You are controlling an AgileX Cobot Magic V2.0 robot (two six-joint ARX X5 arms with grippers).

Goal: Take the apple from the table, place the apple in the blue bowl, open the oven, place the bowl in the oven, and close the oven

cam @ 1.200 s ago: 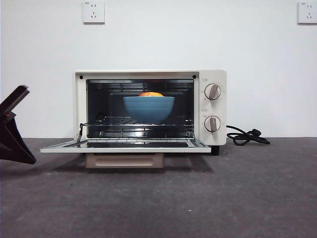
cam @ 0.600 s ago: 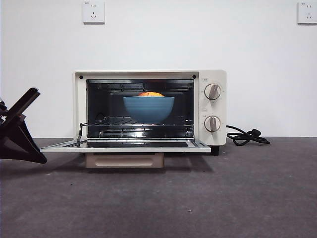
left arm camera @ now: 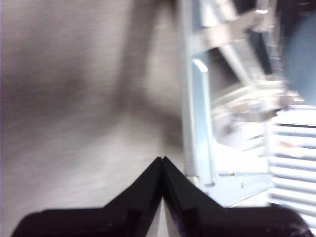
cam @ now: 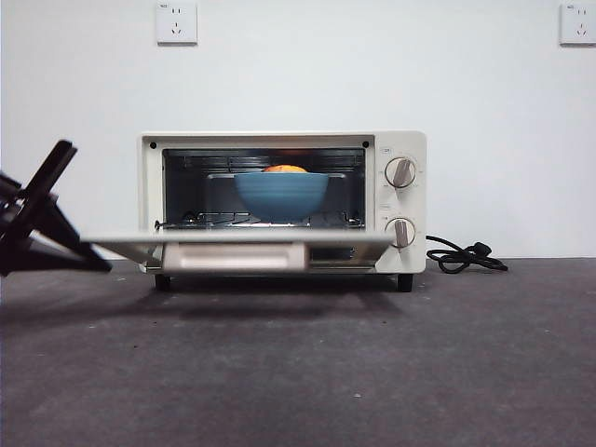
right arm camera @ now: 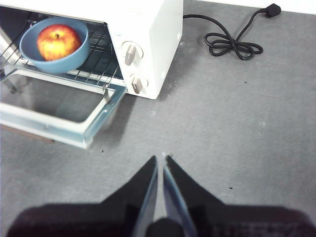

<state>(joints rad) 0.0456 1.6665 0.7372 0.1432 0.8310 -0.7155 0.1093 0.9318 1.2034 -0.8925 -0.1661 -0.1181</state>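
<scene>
The cream oven (cam: pixel 400 149) stands at the back of the table (cam: pixel 372 372), its door (cam: pixel 233 238) tilted partway up. On the rack inside sits the blue bowl (cam: pixel 281 194) holding the apple (cam: pixel 285 169). My left gripper (cam: pixel 98 264) is shut, its tip at the door's left end; the left wrist view shows its tip (left arm camera: pixel 162 160) beside the blurred door edge (left arm camera: pixel 200 123). My right gripper (right arm camera: pixel 162 159) is shut with nothing in it and hovers over the table (right arm camera: pixel 237 123) before the oven (right arm camera: pixel 148 29), looking down on the bowl (right arm camera: pixel 64 65) and apple (right arm camera: pixel 59 42).
A black cord (cam: pixel 461 257) lies coiled on the table to the right of the oven, seen also as the cord (right arm camera: pixel 232 42) in the right wrist view. Two knobs (cam: pixel 399 172) are on the oven's right panel. A white wall stands behind.
The left gripper has moved right and up against the door's left end. The door has swung up from lying flat open. Bowl and apple have shifted slightly back into the oven.
</scene>
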